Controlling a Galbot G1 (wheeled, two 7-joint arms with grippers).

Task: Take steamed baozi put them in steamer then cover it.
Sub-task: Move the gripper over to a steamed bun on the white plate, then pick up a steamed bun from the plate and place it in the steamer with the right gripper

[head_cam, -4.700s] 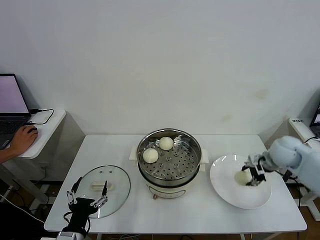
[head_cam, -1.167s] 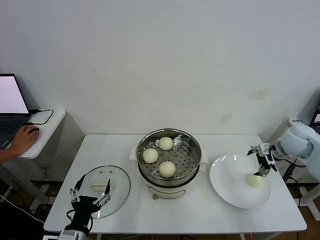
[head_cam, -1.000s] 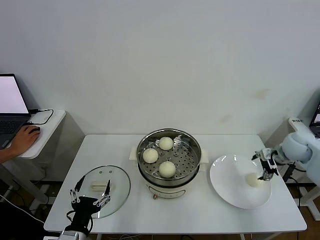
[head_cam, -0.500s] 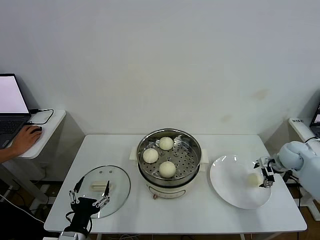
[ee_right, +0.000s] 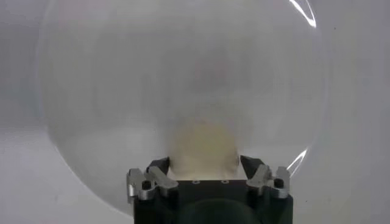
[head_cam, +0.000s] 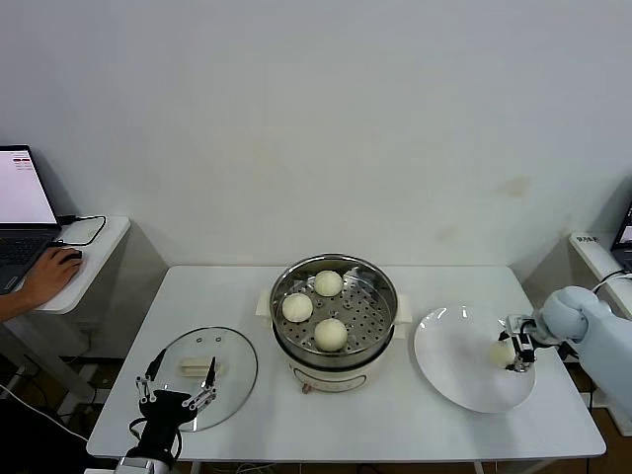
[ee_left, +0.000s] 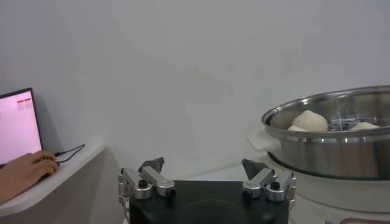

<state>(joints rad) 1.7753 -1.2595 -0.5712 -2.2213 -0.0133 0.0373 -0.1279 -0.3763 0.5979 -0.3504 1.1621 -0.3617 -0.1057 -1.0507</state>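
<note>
Right wrist view shows the right gripper (ee_right: 204, 173) closing around the last steamed baozi (ee_right: 203, 143) on the white plate (head_cam: 449, 367), right of the steamer (head_cam: 335, 316), which holds three buns. At the table's near left, the left gripper (head_cam: 179, 387) hangs open beside the cover (head_cam: 232, 368).

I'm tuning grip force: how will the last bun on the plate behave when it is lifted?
The bun looks soft and doughy, so the right gripper closing round it may dent it. Being round and smooth, it could roll on the glossy plate if nudged. It is probably light for its size.
</note>
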